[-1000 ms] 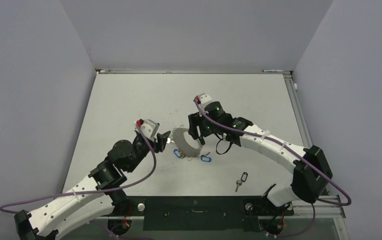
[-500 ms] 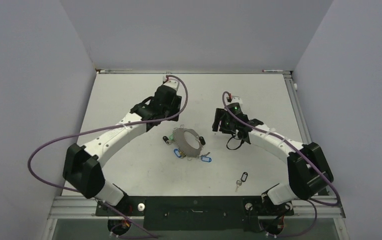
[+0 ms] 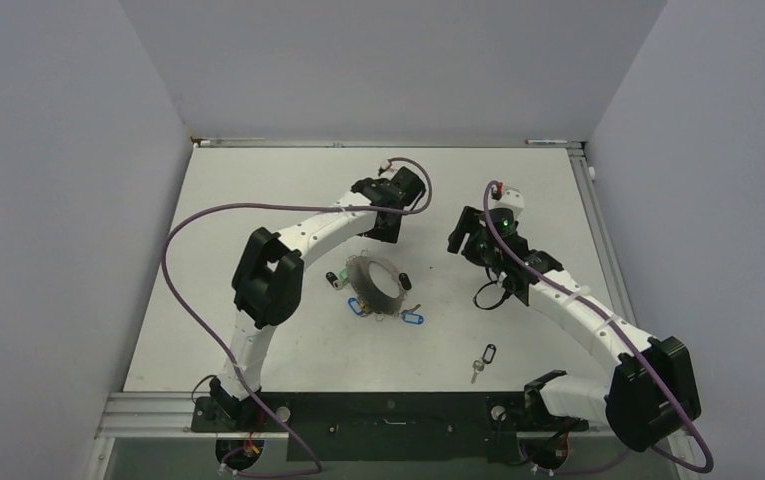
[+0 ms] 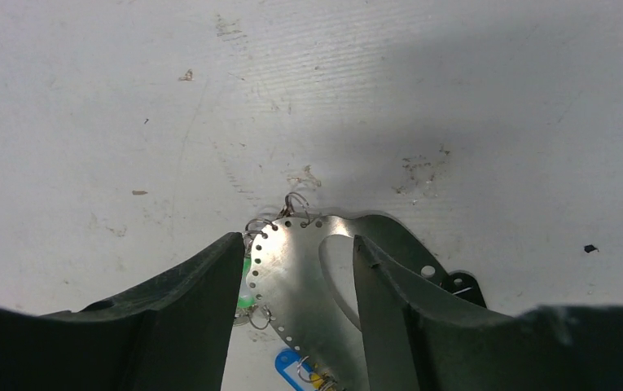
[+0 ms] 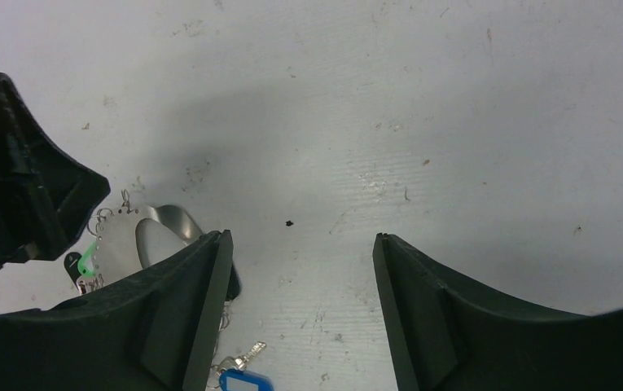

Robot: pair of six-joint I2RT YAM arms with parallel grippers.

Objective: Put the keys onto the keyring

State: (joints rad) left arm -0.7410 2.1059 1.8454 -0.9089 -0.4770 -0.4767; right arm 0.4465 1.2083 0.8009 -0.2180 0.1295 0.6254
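Note:
The keyring [image 3: 373, 285] is a flat silver oval plate with a row of small holes and a big opening, lying mid-table. Keys hang round its edge on small wire rings: green-tagged [image 3: 335, 278], blue-tagged [image 3: 358, 307] [image 3: 413, 319] and black-tagged [image 3: 403, 280]. One black-tagged key [image 3: 484, 358] lies alone nearer the arms. My left gripper [image 3: 383, 232] hovers open just beyond the ring; in the left wrist view [image 4: 300, 240] the plate [image 4: 296, 285] shows between the fingers. My right gripper [image 3: 458, 240] [image 5: 302, 236] is open over bare table, right of the ring [image 5: 161, 228].
The white tabletop [image 3: 258, 200] is walled on the left, back and right. The left arm's elbow [image 3: 268, 272] stands just left of the ring, and its purple cable [image 3: 188, 250] loops out to the left. A metal rail [image 3: 388, 412] runs along the near edge.
The left arm swung from the ring's near-left side round to its far side. The right gripper drew back to the right, away from the ring. The ring stayed put.

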